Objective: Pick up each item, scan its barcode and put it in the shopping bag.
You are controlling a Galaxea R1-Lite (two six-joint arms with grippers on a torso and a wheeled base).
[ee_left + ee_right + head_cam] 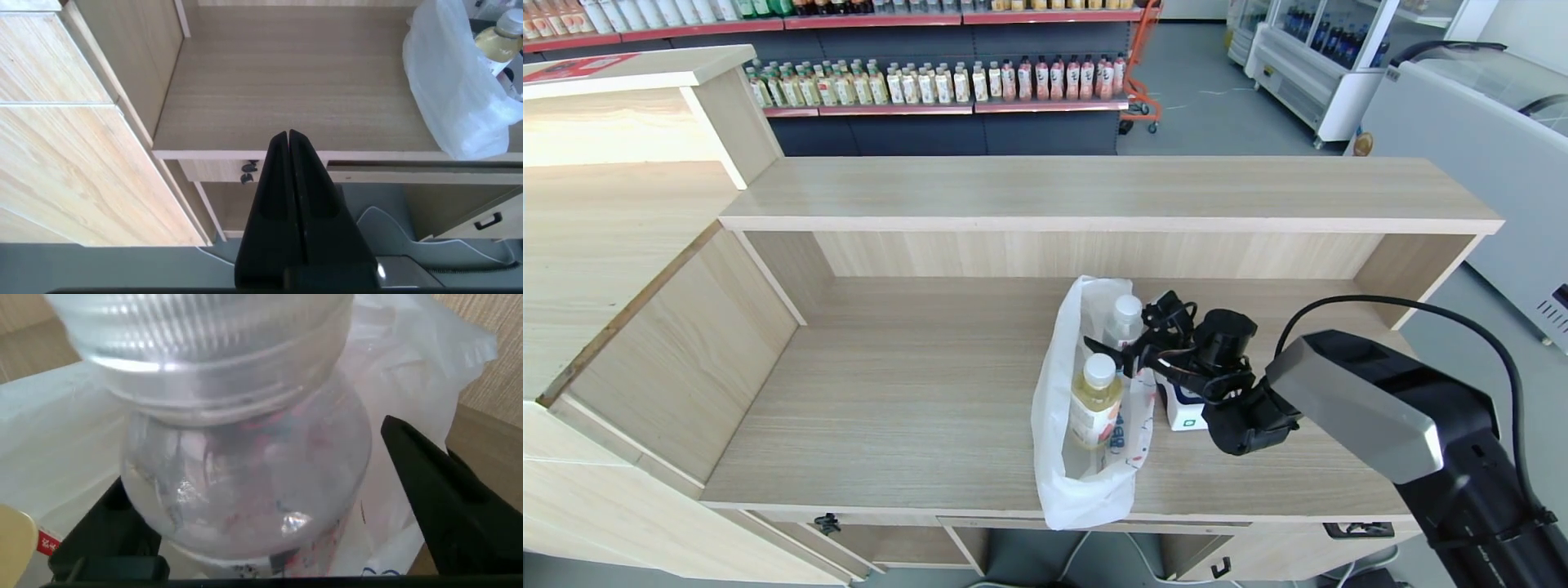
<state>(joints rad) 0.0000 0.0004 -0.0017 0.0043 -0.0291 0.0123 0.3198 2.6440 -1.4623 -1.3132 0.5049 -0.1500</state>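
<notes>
A white shopping bag stands on the wooden counter, right of centre. Inside it is a yellow drink bottle with a white cap. Behind that, a clear bottle stands upright in the bag's far end. My right gripper is open around this clear bottle. One finger stands a little off its side, and the other finger lies close against it. My left gripper is shut on nothing, hanging above the counter's front edge and far left of the bag.
A small white box sits on the counter just right of the bag, under my right wrist. A raised wooden shelf closes off the back of the counter and a side wall the left. The wide stretch left of the bag is bare wood.
</notes>
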